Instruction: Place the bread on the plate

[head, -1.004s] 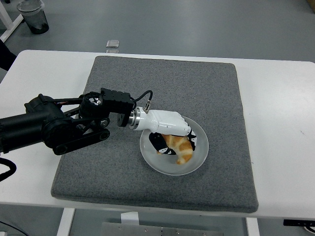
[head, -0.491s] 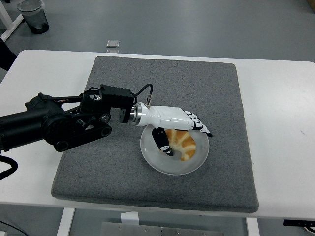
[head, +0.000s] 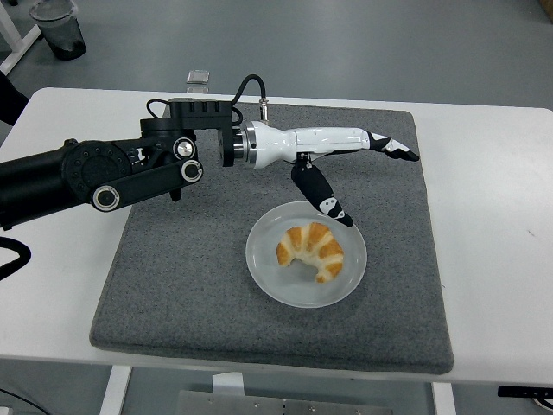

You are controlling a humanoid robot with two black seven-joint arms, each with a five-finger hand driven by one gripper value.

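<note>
Lying on the plate (head: 270, 285), the bread (head: 312, 250) is a golden croissant curled into a crescent, its ends pointing toward the near edge of the surface (head: 492, 216). The plate is pale and translucent and sits on a grey mat (head: 199, 277) that covers the middle of the white surface. The left hand (head: 333, 151) hangs above the mat just beyond the plate, released and grasping nothing: its white fingers (head: 389, 144) stretch out straight to the right, while the thumb points down and toward the plate, its tip over the far rim without clearly touching it. The bread lies nearer the camera than the hand, below the thumb, apart from it. The black left arm (head: 78, 177) reaches in from the left edge, a cable looping over the wrist. Farther off than the hand, past the surface's far edge, a small grey object (head: 198, 78) lies on the floor, and a dark bin (head: 58, 28) stands on the floor beyond the left arm.
</note>
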